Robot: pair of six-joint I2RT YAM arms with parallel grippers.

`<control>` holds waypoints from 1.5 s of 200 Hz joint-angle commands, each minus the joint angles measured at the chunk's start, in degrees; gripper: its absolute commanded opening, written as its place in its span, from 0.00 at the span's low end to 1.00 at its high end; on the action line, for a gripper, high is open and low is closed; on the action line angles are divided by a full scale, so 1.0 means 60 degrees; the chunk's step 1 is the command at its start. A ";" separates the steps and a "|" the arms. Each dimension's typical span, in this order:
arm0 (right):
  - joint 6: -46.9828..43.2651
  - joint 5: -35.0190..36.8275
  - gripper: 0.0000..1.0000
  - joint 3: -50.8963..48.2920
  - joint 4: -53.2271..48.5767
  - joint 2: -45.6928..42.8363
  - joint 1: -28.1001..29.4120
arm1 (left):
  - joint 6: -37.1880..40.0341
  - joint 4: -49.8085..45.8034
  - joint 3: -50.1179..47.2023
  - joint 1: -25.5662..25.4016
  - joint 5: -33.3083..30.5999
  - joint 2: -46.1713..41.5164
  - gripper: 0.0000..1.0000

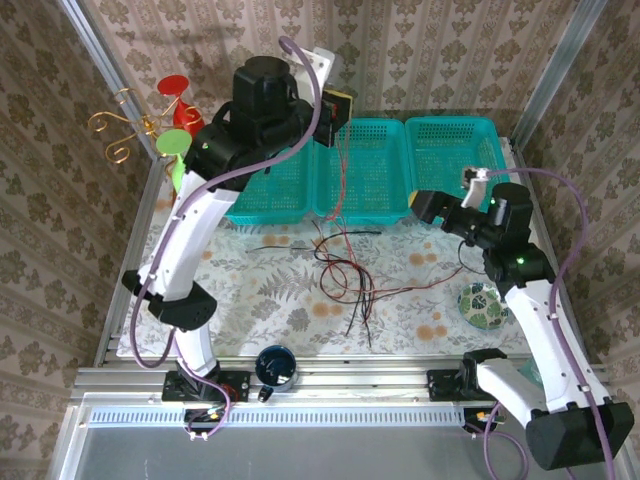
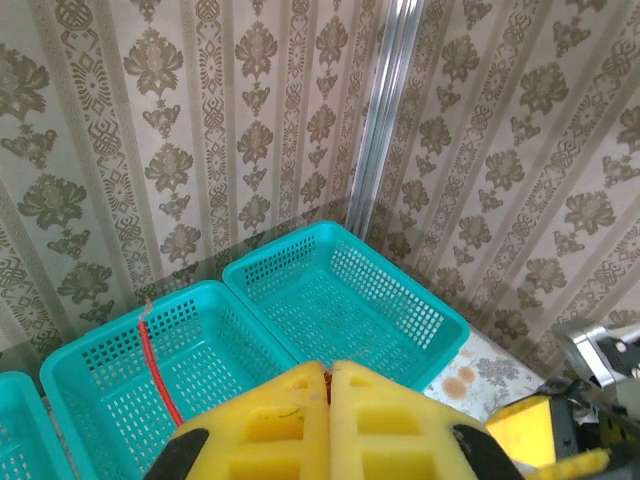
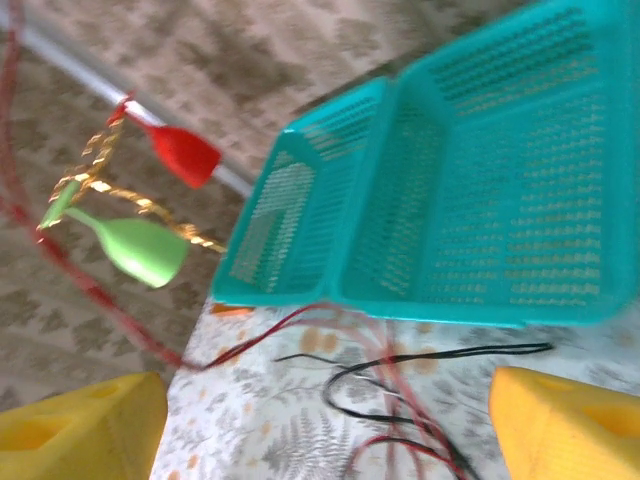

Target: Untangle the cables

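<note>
In the top view, the left gripper is hovering high over the teal baskets, holding a red cable that is running down into the cables tangled on the table mat; in the left wrist view, its pads are pressing together with the red cable trailing beside them, so a slow, straight pull looks wisest; in the right wrist view, the right gripper is gaping wide to the right of the tangle, not yet placed for pinning the black strands.
</note>
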 commanded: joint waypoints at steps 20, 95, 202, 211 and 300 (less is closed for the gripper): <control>-0.2088 0.0049 0.75 0.1251 0.2078 0.0682 0.1329 | -0.0502 0.0246 -0.0770 0.0023 0.0563 -0.0507 0.00; -0.4324 0.0327 0.81 0.2903 0.3308 0.2894 0.3100 | -0.0860 0.0763 -0.2069 0.0054 0.0597 -0.1117 0.00; -0.4341 0.0436 0.00 0.4012 0.3078 0.4273 0.3231 | -0.1083 0.1241 -0.3539 0.0125 0.0716 -0.1819 0.03; -0.4304 0.0493 0.00 0.3869 0.3179 0.4187 0.3231 | -0.1174 0.1279 -0.3688 0.0253 0.0871 -0.1891 0.31; -0.4097 0.0079 0.00 0.3345 0.3382 0.3948 0.3098 | -0.5708 0.7110 -0.9917 0.2956 0.3423 -0.4802 0.72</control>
